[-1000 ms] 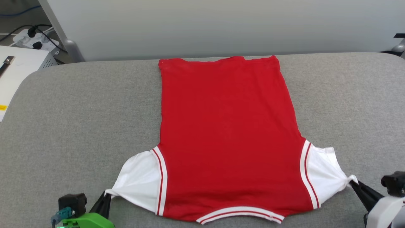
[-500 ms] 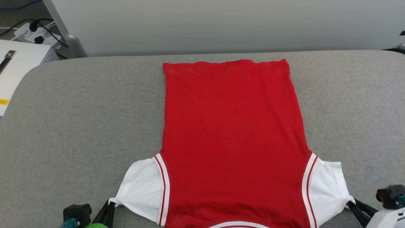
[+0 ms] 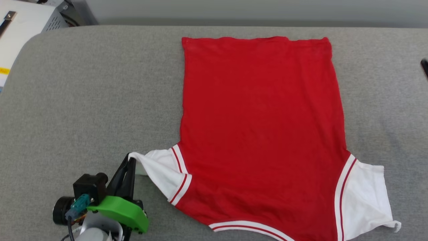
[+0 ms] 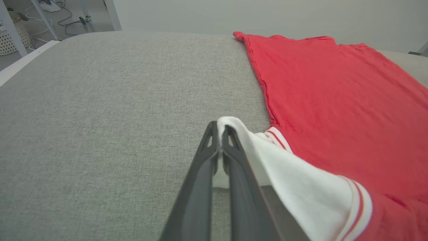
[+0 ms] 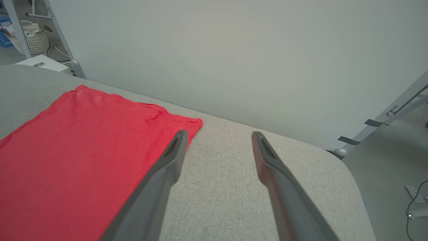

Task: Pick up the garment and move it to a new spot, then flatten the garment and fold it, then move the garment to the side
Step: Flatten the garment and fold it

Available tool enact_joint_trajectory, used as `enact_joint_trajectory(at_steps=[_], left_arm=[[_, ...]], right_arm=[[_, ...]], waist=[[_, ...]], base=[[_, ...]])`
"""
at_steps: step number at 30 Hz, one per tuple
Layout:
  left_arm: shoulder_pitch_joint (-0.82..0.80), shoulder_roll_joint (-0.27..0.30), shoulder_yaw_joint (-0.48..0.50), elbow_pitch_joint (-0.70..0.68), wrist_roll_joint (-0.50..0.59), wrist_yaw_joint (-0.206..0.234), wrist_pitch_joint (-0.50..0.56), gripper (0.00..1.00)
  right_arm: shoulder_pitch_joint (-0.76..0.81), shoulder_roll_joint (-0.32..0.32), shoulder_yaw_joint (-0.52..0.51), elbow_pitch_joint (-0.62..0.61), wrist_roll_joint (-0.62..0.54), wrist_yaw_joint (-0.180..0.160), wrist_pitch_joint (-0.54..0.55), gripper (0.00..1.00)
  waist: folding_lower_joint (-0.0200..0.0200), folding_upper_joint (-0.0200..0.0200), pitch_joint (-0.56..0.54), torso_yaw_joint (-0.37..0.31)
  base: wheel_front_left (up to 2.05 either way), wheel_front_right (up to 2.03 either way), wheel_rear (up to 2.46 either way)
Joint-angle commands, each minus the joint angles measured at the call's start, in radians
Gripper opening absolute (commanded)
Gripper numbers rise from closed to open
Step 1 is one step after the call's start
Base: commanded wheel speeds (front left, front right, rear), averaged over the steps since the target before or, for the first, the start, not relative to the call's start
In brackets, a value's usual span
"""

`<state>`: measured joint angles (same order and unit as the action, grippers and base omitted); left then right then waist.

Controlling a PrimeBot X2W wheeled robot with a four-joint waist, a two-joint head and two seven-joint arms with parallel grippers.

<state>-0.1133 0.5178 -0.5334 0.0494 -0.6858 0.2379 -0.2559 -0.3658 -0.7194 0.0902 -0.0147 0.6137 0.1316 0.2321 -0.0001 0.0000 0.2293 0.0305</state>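
The garment (image 3: 260,117) is a red shirt lying back-up and flat on the grey padded table (image 3: 83,100), hem at the far side, collar trim near me. My left gripper (image 3: 131,160) is shut on the tip of the white left sleeve (image 3: 157,167), which is raised off the table and drawn toward the red body. The left wrist view has the same pinch, my left gripper (image 4: 219,129) with white cloth (image 4: 301,177) draping off its fingers. The right sleeve (image 3: 364,197) lies loose and flat. My right gripper (image 5: 217,135) hovers open and empty beside the garment (image 5: 83,150), near its far right hem corner.
A white box (image 3: 20,20) sits past the table's far left corner. A pale wall panel (image 5: 234,50) runs behind the table. A laundry basket (image 5: 31,40) and metal frame legs (image 5: 384,124) stand on the floor. The table's rounded right corner (image 5: 334,167) drops off close by.
My right gripper let go of the right sleeve, opened, and moved off to the far right. My left gripper carried the left sleeve up and inward. The head camera has tilted down.
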Motion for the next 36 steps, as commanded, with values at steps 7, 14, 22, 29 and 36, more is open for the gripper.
enact_joint_trajectory(at_steps=[7, 14, 22, 29, 36], left_arm=[[-0.115, -0.050, -0.015, -0.089, 0.090, 0.007, -0.006, 0.00], [-0.176, -0.110, -0.018, -0.125, 0.141, -0.007, -0.006, 0.00], [-0.206, -0.134, -0.018, -0.121, 0.183, -0.030, -0.006, 0.00], [-0.205, -0.133, -0.010, -0.105, 0.197, -0.037, -0.006, 0.00], [-0.182, -0.141, -0.010, -0.072, 0.198, -0.043, -0.006, 0.00]], right_arm=[[-0.485, -0.016, 0.101, 0.193, 0.110, -0.001, 0.599, 1.00], [-0.775, 0.046, 0.154, 0.417, -0.011, -0.001, 0.814, 1.00], [-0.781, 0.066, 0.183, 0.558, -0.057, -0.001, 0.781, 1.00], [-0.732, 0.011, 0.243, 0.568, -0.015, -0.001, 0.783, 0.00], [-0.753, -0.001, 0.254, 0.532, 0.023, -0.001, 0.634, 0.00]], waist=[[0.0001, 0.0000, 0.282, 0.160], [0.0001, 0.0000, 0.413, 0.231], [0.0001, 0.0000, 0.457, 0.264], [0.0001, 0.0000, 0.434, 0.248], [0.0001, 0.0000, 0.332, 0.219]], base=[[0.00, 0.00, 0.00], [0.00, 0.00, 0.00], [0.00, 0.00, 0.00], [0.00, 0.00, 0.00], [0.00, 0.00, 0.00]])
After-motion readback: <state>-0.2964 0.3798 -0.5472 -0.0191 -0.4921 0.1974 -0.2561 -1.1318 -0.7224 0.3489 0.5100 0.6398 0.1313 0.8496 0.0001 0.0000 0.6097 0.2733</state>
